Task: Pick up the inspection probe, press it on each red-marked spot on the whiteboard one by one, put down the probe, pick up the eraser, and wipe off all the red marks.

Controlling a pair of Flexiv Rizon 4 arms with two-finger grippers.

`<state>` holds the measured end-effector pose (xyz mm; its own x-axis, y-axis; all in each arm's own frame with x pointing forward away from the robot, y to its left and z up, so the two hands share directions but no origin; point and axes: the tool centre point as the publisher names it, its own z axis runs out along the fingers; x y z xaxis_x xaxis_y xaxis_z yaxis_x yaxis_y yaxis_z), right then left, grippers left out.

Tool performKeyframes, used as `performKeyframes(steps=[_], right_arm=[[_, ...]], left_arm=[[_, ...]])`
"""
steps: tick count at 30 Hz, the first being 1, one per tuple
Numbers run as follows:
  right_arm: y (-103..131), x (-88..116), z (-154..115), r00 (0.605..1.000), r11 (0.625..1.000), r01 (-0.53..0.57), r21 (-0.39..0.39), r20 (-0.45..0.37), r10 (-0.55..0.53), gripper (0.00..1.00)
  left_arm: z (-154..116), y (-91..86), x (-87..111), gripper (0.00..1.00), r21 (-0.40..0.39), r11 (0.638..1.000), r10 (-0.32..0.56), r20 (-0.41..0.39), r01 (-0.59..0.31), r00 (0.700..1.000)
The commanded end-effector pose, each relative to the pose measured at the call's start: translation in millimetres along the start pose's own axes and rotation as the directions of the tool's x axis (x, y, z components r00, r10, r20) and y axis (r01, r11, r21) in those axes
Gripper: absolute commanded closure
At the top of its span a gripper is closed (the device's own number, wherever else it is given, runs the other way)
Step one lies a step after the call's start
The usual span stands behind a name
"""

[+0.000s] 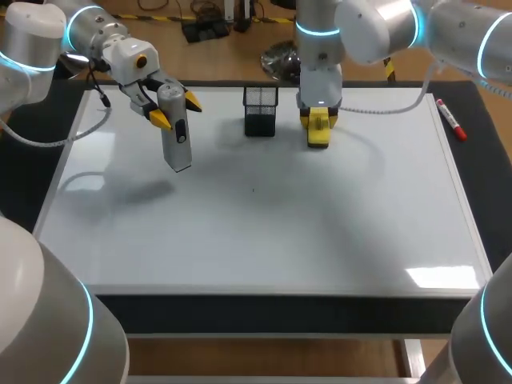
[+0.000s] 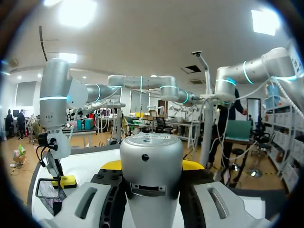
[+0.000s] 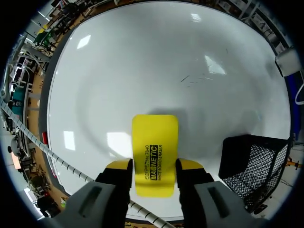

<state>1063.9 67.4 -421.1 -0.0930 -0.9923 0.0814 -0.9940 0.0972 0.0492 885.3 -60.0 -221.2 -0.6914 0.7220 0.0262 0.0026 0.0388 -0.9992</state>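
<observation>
The grey inspection probe hangs upright above the back left of the whiteboard, its tip well clear of the surface. My left gripper is shut on its upper part. In the left wrist view the probe fills the space between the fingers. The yellow eraser lies flat on the board at the back middle. My right gripper stands straight above it. In the right wrist view its fingers press both long sides of the eraser. I see no red marks on the board, only faint grey smudges.
A black mesh holder stands on the board just left of the eraser, between the two grippers. A red marker lies on the dark mat past the board's right edge. The board's frame borders the white surface.
</observation>
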Motion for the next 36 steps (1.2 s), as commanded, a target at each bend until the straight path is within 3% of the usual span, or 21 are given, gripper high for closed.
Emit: performKeyframes(steps=[1, 10, 15, 20, 28, 36], right_arm=[[-2, 4, -2, 1.000, 1.000, -0.004, 0.006, 0.000, 0.004, 0.00], [0, 20, -17, 0.998, 0.997, -0.060, 0.037, -0.012, 0.061, 0.00], [4, 30, -28, 0.991, 0.990, -0.133, 0.040, -0.020, 0.134, 0.00], [8, 37, -40, 0.970, 0.970, -0.241, 0.012, 0.025, 0.241, 0.00], [6, 48, -54, 0.872, 0.885, -0.453, -0.107, 0.154, 0.465, 0.00], [2, 51, -67, 0.783, 0.795, -0.571, -0.203, 0.157, 0.602, 0.00]], left_arm=[[-1, -1.4, -0.5, 1.00, 0.000, 1.000, -0.002, -0.003, 0.002, 1.000], [-1, -1.4, -0.5, 1.00, 0.000, 1.000, -0.002, -0.003, 0.002, 1.000], [-1, -1.4, -0.5, 1.00, 0.000, 1.000, -0.002, -0.003, 0.002, 1.000], [-1, -1.4, -0.5, 1.00, 0.000, 1.000, -0.002, -0.003, 0.002, 1.000], [-1, -1.4, -0.5, 1.00, 0.000, 1.000, -0.002, -0.003, 0.002, 1.000], [-1, -1.4, -0.5, 1.00, 0.000, 1.000, -0.002, -0.003, 0.002, 1.000]])
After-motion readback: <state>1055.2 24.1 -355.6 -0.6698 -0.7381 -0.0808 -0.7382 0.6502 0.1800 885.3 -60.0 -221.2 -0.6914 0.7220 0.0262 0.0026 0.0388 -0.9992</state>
